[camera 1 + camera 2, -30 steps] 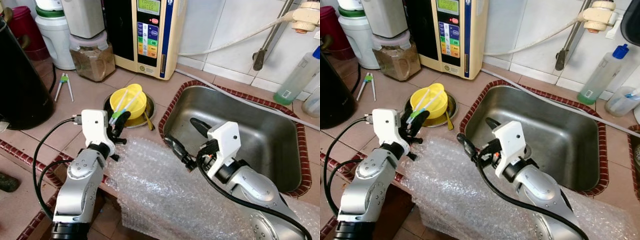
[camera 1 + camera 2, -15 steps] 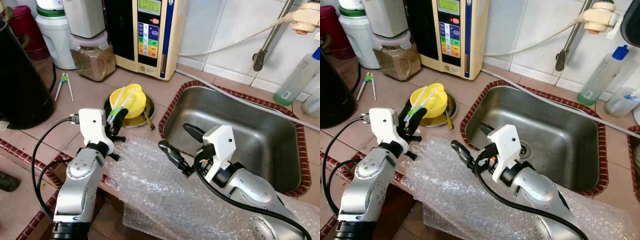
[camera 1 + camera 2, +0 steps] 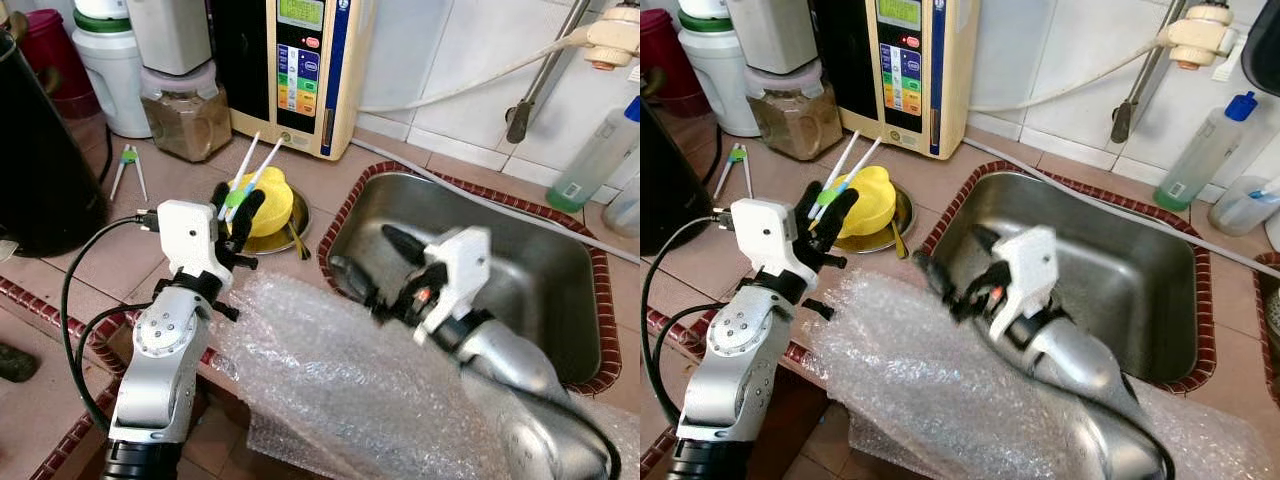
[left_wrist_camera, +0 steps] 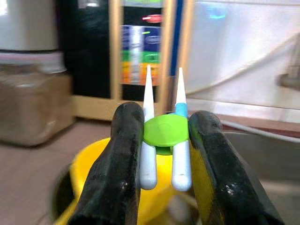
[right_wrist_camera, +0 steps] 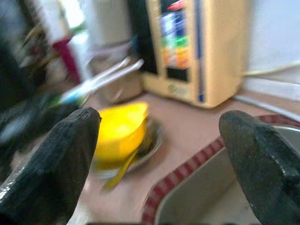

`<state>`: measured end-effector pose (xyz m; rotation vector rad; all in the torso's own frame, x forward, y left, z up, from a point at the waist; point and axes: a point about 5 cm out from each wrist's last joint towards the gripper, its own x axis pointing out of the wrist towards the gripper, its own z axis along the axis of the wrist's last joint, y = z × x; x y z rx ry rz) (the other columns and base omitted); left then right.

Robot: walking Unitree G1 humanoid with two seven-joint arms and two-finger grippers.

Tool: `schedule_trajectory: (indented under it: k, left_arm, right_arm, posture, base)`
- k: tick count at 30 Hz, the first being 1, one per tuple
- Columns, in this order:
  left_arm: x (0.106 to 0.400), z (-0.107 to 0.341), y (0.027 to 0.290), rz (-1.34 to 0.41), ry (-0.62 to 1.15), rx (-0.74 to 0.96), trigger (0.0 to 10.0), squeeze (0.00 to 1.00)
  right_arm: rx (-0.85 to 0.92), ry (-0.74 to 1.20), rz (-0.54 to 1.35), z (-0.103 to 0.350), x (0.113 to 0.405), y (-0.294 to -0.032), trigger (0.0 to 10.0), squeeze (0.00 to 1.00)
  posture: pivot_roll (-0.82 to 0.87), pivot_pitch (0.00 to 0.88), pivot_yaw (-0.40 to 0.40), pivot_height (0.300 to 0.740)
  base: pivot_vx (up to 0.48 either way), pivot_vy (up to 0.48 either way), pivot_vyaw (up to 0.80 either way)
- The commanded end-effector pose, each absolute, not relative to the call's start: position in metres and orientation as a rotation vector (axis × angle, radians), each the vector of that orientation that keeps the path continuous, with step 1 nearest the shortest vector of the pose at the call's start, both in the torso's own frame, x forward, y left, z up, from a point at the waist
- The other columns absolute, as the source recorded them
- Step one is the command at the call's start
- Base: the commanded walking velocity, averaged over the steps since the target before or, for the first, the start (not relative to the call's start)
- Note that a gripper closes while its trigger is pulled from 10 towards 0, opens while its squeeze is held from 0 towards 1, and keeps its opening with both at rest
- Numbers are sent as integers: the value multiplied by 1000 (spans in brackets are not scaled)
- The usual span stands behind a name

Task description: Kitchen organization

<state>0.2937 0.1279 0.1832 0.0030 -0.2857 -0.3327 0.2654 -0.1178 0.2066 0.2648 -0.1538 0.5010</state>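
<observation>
Left hand [image 4: 164, 154]: pinching training chopsticks [image 3: 243, 182] above the yellow bowl [image 3: 268, 205]. Right hand [image 5: 159, 154]: spread, over the sink's [image 3: 560, 290] near-left rim. Step: carrying. Next: a storage spot.

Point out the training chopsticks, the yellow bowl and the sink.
training chopsticks [image 4: 165, 131], left wrist view, green connector between the sticks
yellow bowl [image 3: 275, 200], left eye view, its right side
sink [image 3: 1160, 290], right eye view, bare steel wall

Tiled counter [image 3: 150, 215], brick-red edging. Centre: metal plate [image 3: 290, 228] under yellow bowl [image 3: 268, 198]. Right: sunken steel sink [image 3: 560, 270]. Upper left: chopsticks [image 3: 128, 165], brown jar [image 3: 185, 115]. Bottom: bubble wrap [image 3: 330, 385].
</observation>
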Motion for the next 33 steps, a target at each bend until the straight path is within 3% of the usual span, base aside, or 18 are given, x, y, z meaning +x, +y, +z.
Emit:
schedule_trajectory:
  k: [1, 18, 19, 20, 21, 22, 33]
  left_arm:
    - [291, 191, 118, -383, -324, 6, 0, 0]
    - [285, 193, 65, -721, -367, -7, 0, 0]
    - [285, 193, 63, -735, -368, -7, 0, 0]
    - [284, 193, 61, -756, -366, -8, 0, 0]
    - [284, 193, 61, -761, -366, -8, 0, 0]
    - [283, 192, 60, -764, -365, -6, 0, 0]
    - [282, 190, 61, -749, -367, -14, 0, 0]
  right_arm:
    - [336, -126, 447, 204, 270, -126, 10000, 0]
    - [766, -99, 464, 217, 291, -113, 10000, 0]
    - [776, -97, 465, 217, 294, -112, 7373, 0]
    - [799, -92, 474, 218, 300, -110, 3020, 0]
    - [804, -90, 477, 218, 301, -109, 3020, 0]
    - [804, -87, 485, 218, 303, -108, 0, 0]
    - [803, -83, 504, 224, 317, -102, 0, 0]
  posture:
    - [18, 100, -86, 740]
    - [4, 93, -82, 740]
    - [5, 93, -82, 740]
    - [7, 94, -82, 740]
    - [8, 94, -82, 740]
    - [8, 93, -84, 740]
    - [9, 105, -95, 740]
  base:
    - [0, 0, 0]
    - [0, 0, 0]
    - [0, 0, 0]
    - [0, 0, 0]
    - [0, 0, 0]
    - [0, 0, 0]
    - [0, 0, 0]
